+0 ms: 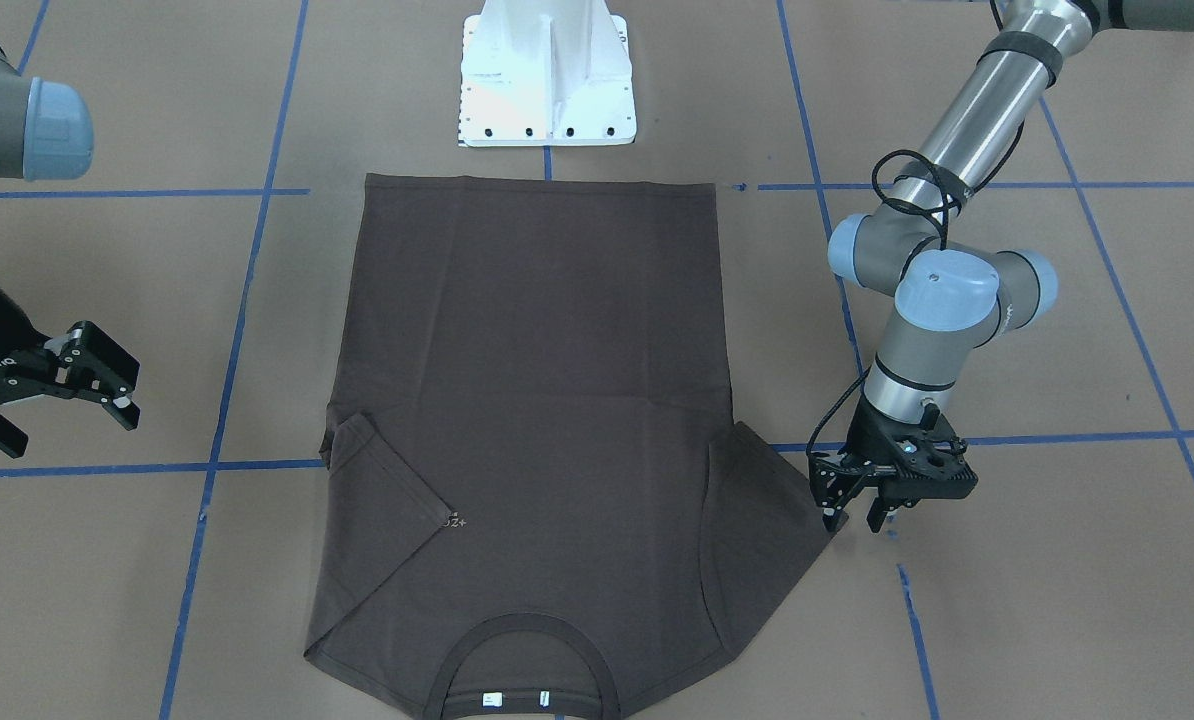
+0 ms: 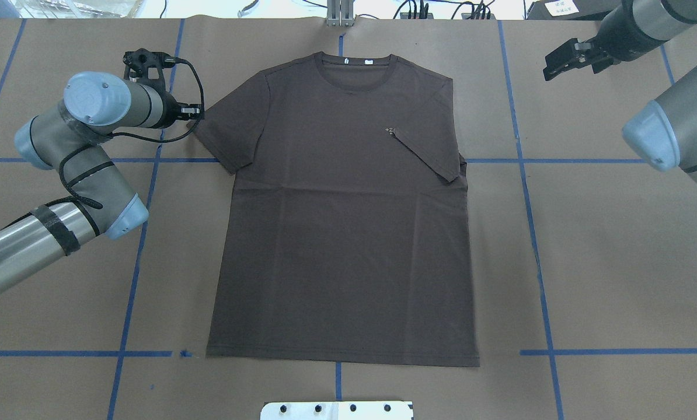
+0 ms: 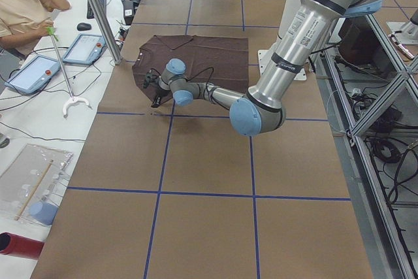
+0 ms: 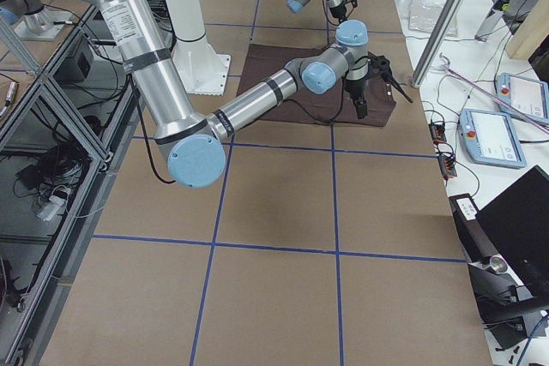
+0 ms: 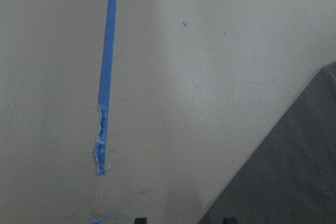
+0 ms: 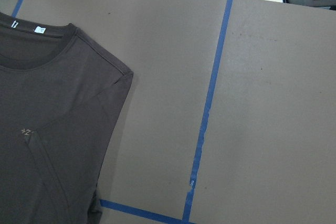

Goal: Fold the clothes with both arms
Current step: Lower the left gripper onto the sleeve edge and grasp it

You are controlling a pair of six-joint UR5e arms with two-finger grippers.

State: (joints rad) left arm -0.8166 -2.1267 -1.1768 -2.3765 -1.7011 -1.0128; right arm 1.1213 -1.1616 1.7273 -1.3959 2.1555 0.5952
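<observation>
Tabletop: brown paper (image 2: 617,262) crossed with blue tape (image 2: 132,280); a white base (image 1: 547,80) sits on the robot's side.
Shirt: a dark brown T-shirt (image 2: 342,233) lies flat and face up mid-tabletop, with its collar (image 2: 354,87) away from the robot and its hem (image 2: 342,359) toward the base.
Done: the right sleeve (image 2: 427,154) is folded in across the chest, its tip just beside the small pale logo (image 2: 390,129).
Left to do: the left sleeve (image 2: 229,131) lies spread out, and the body shows no fold (so I'd call this an early stage, most of the folding yet to come).
Left hand: the left hand (image 1: 854,518) is down low at that sleeve's outer edge, its fingers (image 1: 831,505) spread and pinching nothing that I can see.
Right hand: the right hand (image 1: 62,410) is up and off to the side, well apart from the shirt, spread and empty.
Hard to make out: from overhead the left arm (image 2: 91,111) leaves its own hand in view, but the wrist view shows only slivers of fingertip, so I can't tell whether they touch cloth. The logo is too small to read, and the front view crops the collar.
</observation>
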